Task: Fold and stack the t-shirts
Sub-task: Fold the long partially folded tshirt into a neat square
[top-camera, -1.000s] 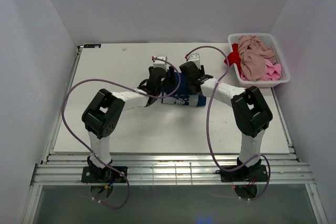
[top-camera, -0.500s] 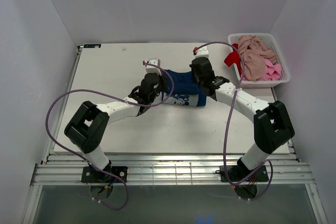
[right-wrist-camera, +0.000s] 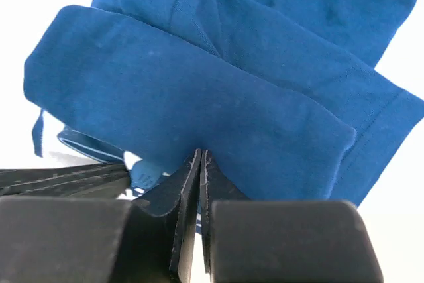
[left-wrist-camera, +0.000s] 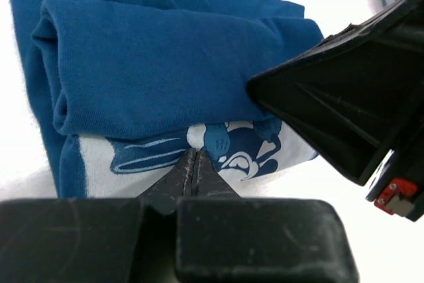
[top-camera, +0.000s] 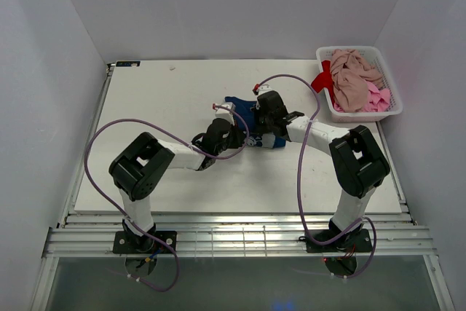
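Top view, bottom of frame: both arm bases bolted at near edge of the white table (top-camera: 160, 100), a purple cable (top-camera: 91, 158) looping off each arm. Centre frame: L and R arms converge on the navy t-shirt (top-camera: 241, 109), a soft matte knit lying in a rumpled, partly folded bundle. Left gripper (left-wrist-camera: 195, 162): hard black wedge fingers pressed tip to tip, no gap, resting at the shirt's lower edge on the white print (left-wrist-camera: 159, 154); cannot confirm cloth is pinched. Above the tips a rolled blue fold w/ rounded edge. Right gripper (right-wrist-camera: 201, 160): black fingers closed to a hairline slit, a smooth blue flap's hem running into the tips, so clamped on the cloth; stitched hem seen at right of that view. Upper right of top view: white slotted plastic basket (top-camera: 393, 111) holding crumpled pink-beige t-shirt (top-camera: 351, 78), bright pink t-shirt (top-camera: 377, 100) beneath, and red t-shirt (top-camera: 320, 81) draped over its left rim.
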Robot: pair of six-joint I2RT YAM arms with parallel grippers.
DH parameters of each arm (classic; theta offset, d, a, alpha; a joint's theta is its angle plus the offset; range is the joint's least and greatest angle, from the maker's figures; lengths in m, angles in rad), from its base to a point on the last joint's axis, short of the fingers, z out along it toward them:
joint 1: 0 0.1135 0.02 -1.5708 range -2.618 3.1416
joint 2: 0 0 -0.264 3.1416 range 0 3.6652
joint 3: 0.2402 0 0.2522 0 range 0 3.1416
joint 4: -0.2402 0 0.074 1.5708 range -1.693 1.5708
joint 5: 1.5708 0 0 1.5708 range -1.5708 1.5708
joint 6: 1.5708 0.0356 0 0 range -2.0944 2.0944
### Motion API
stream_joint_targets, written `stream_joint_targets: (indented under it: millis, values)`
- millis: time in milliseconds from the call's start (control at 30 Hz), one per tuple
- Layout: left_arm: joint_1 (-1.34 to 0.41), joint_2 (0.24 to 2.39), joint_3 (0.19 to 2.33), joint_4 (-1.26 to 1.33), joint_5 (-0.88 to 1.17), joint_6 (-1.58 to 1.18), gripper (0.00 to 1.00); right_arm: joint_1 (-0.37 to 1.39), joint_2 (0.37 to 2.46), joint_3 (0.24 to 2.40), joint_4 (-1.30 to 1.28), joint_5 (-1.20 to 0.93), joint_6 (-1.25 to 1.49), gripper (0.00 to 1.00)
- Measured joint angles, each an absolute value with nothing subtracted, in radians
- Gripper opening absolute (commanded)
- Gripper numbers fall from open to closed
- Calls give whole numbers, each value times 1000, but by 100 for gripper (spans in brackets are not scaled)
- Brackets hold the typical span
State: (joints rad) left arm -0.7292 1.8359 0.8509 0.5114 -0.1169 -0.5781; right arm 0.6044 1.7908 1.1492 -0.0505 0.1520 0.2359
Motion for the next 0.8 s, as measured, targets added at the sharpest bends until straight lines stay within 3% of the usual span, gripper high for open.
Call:
stream_joint_targets:
  millis: [800]
  values:
    - [-731, 1892, 835, 562, -109, -603, 0, 619, 1791, 1102, -53, 77, 280, 8]
